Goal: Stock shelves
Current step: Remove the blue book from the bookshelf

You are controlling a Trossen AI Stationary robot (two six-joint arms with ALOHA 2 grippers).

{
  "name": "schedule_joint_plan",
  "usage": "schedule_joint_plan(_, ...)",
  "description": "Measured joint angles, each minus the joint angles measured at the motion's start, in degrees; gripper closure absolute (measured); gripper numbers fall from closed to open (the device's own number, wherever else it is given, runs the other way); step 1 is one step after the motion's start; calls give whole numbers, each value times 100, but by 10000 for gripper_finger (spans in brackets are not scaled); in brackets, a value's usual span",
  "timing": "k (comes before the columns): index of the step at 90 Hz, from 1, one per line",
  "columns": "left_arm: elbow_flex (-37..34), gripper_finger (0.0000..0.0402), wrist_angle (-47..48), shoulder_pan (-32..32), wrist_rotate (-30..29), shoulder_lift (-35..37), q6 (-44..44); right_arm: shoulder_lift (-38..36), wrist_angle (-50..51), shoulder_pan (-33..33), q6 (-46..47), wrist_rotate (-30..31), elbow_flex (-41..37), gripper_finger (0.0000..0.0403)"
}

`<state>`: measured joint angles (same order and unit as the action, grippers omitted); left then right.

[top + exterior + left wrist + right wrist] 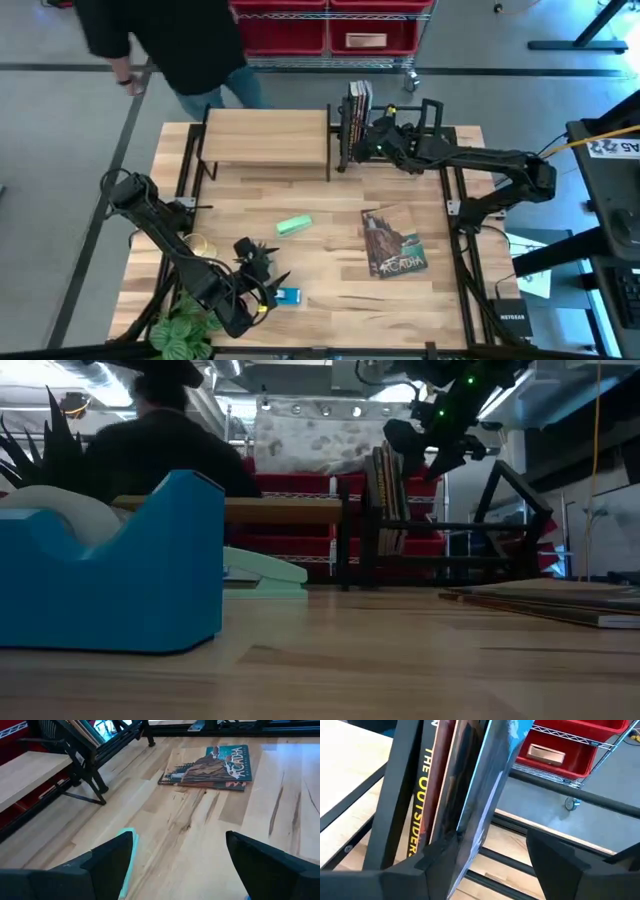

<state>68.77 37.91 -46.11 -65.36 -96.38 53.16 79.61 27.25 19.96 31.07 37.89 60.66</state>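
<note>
The wood-topped shelf (265, 140) stands at the far middle of the table. The black book rack (432, 122) stands to its right, with several books (358, 104) upright in it. My right gripper (372, 138) is open, high beside those books; in the right wrist view a glossy blue-covered book (487, 795) leans by one finger (415, 870). A book with "Acadia" on its cover (393, 242) lies flat right of centre. A green stapler (294, 226) and a blue tape dispenser (287, 296) sit near my left gripper (256, 264), which is open above bare wood. My right gripper has the lower edge of the blue-covered book (465, 855) right beside one finger, which overlaps it in the wrist view. I cannot tell whether the finger touches the book. The book stands tilted in the rack with the others.
A person (170, 40) stands beyond the table's far left corner. A wheeled cart with red bins (330, 25) is behind the table. A green plant (185, 325) sits at the near left corner. Bare tabletop lies between the stapler and the flat book.
</note>
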Motion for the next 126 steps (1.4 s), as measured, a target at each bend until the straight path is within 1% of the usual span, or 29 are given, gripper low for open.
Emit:
schedule_joint_plan(13,0,93,0,2,-2,0,1,0,-18,5,0,-197,0,182)
schedule_joint_plan(28,0,93,0,2,-3,0,1,-22,149,1,319,124,0,182)
schedule_joint_plan(39,0,93,0,2,-4,0,1,-74,175,-4,317,155,0,182)
schedule_joint_plan(72,0,93,0,9,-9,0,1,-225,-1,5,297,-397,0,182)
schedule_joint_plan(103,0,93,0,9,-7,0,1,-157,-21,128,295,-358,0,183)
schedule_joint_plan(114,0,93,-2,9,-4,0,1,-112,-38,274,293,-502,0,200)
schedule_joint_plan(126,0,93,-2,9,-4,0,1,31,-163,380,110,-749,0,246)
